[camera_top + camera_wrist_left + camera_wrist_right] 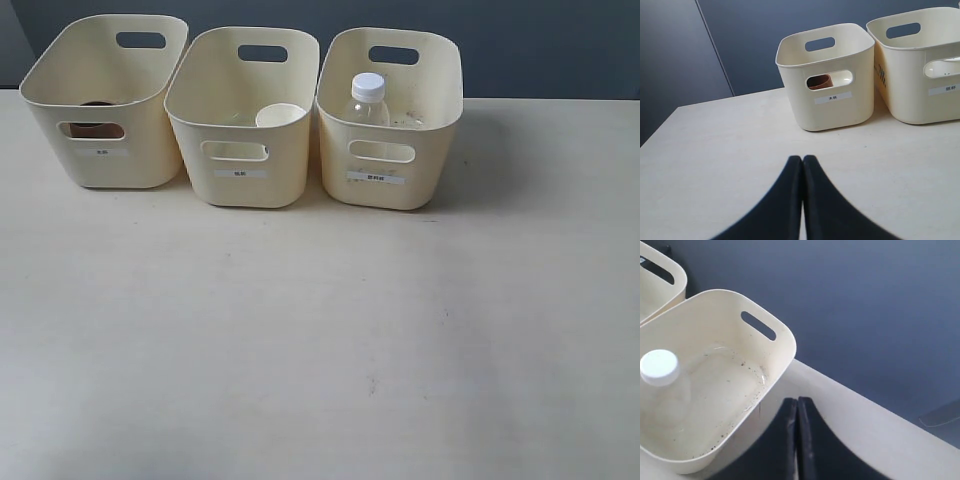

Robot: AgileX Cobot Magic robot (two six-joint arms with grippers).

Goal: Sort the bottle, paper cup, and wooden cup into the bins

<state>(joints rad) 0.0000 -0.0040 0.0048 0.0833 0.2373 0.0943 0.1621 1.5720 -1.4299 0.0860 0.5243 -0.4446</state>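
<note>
Three cream-yellow bins stand in a row at the back of the table. The left bin (100, 150) holds the wooden cup (97, 104), which shows through its handle cut-out (819, 81). Inside the middle bin (240, 160) sits the paper cup (280, 115). The clear bottle (367, 100) with its white cap (659, 366) stands in the right bin (390, 170). Neither arm shows in the exterior view. My left gripper (802, 159) is shut and empty, above bare table in front of the left bin (840, 105). My right gripper (797, 401) is shut and empty, beside the right bin (775, 365).
A dark blue-grey wall runs behind the bins. The pale table (320, 340) spreads wide in front of them. The table's edge shows in the left wrist view (660, 125).
</note>
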